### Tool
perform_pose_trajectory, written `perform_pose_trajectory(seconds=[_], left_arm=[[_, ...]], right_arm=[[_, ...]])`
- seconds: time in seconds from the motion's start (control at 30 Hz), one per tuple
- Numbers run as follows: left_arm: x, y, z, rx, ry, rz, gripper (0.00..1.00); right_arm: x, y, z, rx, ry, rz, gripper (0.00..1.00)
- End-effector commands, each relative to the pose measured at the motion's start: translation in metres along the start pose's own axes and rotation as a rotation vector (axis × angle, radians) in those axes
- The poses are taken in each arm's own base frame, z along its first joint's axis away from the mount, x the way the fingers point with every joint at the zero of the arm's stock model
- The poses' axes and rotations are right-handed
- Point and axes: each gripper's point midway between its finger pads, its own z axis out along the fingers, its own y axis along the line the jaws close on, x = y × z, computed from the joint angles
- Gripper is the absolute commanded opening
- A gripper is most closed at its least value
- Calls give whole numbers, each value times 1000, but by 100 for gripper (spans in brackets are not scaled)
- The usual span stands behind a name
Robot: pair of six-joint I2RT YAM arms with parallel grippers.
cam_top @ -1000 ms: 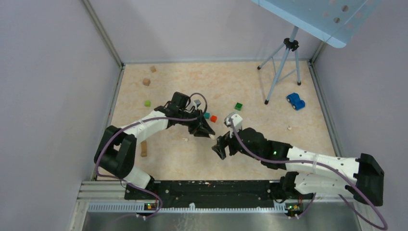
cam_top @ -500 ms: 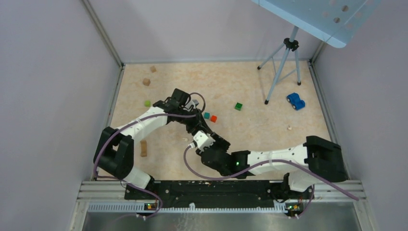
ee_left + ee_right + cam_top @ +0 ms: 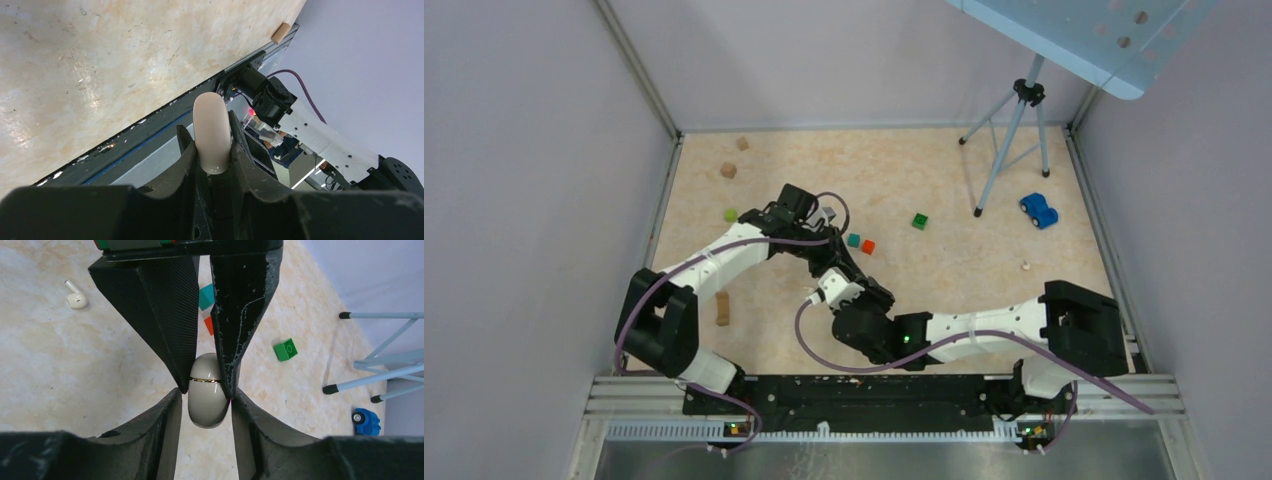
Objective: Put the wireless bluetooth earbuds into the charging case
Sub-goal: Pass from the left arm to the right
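Already near the middle of the worktop, the right hand (image 3: 207,396) had turned within a second and had narrowed around the case (image 3: 209,409). Nearest, its fingers stood on either side of the cream case, but whether they already pressed it could not be told. Just beyond, the left hand (image 3: 206,382) was clamped on the same case, holding it up off the worktop.

The case's gold seam looked shut, so by my reading nothing was inserted yet: the lid had to be opened and the earbuds fetched. One earbud (image 3: 76,299) lay loose farther off; the other lay on the right side of the worktop.

Farther still sat a teal cube (image 3: 205,296), a red cube (image 3: 209,326), a green cube (image 3: 285,349), a blue toy car (image 3: 367,421) and tripod legs (image 3: 380,375). None stood in the way — the shut lid and two occupied hands were the hindrance.
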Motion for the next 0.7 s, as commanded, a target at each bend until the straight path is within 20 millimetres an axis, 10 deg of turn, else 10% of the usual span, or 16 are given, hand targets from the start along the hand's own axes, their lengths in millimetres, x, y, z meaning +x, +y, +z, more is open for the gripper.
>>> perform_pose_trajectory(seconds=[0.0,0.23,0.4,0.67], left_arm=[[6,-14,-12,47,-14,54,0],[11,-9,-11,55,-2,48,0],[9,-15,-15,73,-13,80,4],[12,-27,-27,105,-56,176,51]], right_arm=[[-18,1,3,17,-37,53,37],[-18,1,5,22,-33,61,0],[-15,0,4,23,-25,58,0],[-4,-8,1,-3,-17,102,0]])
